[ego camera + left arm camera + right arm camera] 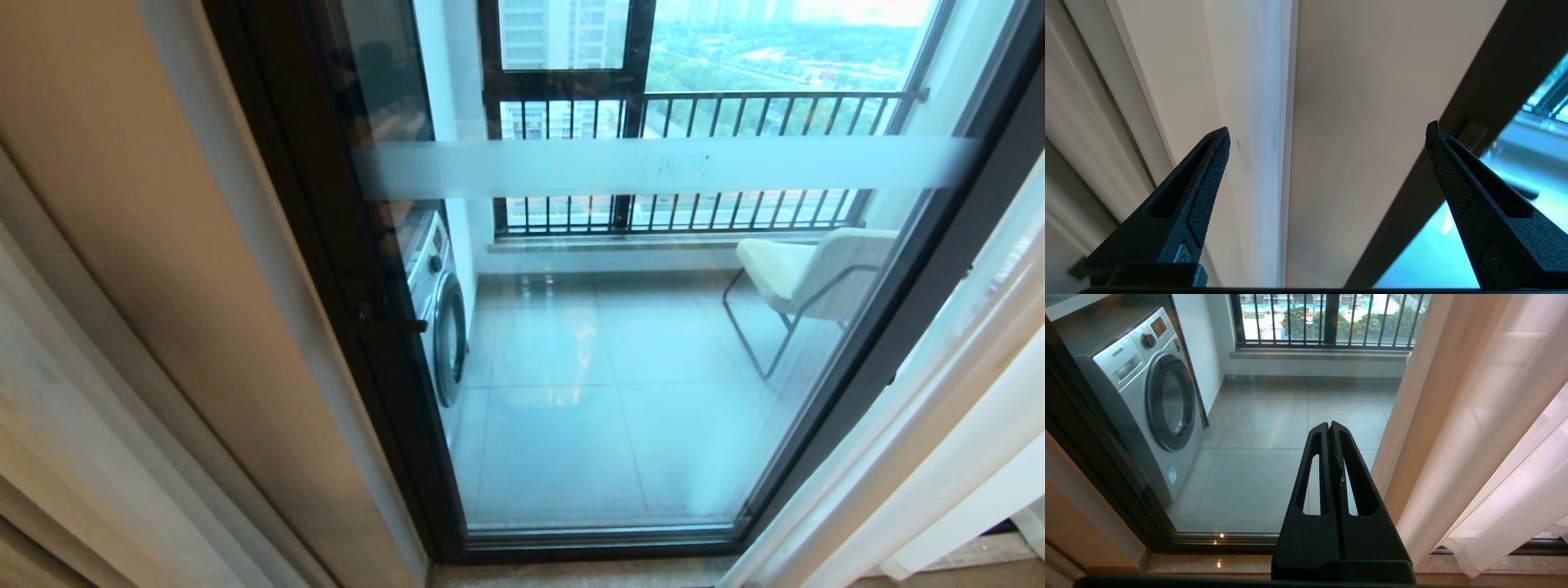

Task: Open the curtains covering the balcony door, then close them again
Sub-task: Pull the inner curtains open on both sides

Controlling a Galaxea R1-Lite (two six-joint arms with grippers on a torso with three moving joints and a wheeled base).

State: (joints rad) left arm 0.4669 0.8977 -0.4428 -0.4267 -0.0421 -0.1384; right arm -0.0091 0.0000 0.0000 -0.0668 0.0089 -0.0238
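The balcony door is clear, glossy glass crossed by a frosted matt band, set in a dark, smooth metal frame. The curtains at the right are thin, sheer white cloth in soft folds. The balcony floor beyond is glossy tile that mirrors the light. The washing machine has a silvery satin casing and a shiny door ring. The chair looks cloth-covered on thin metal legs. The left gripper has matt black plastic fingers with cross-hatched pads.
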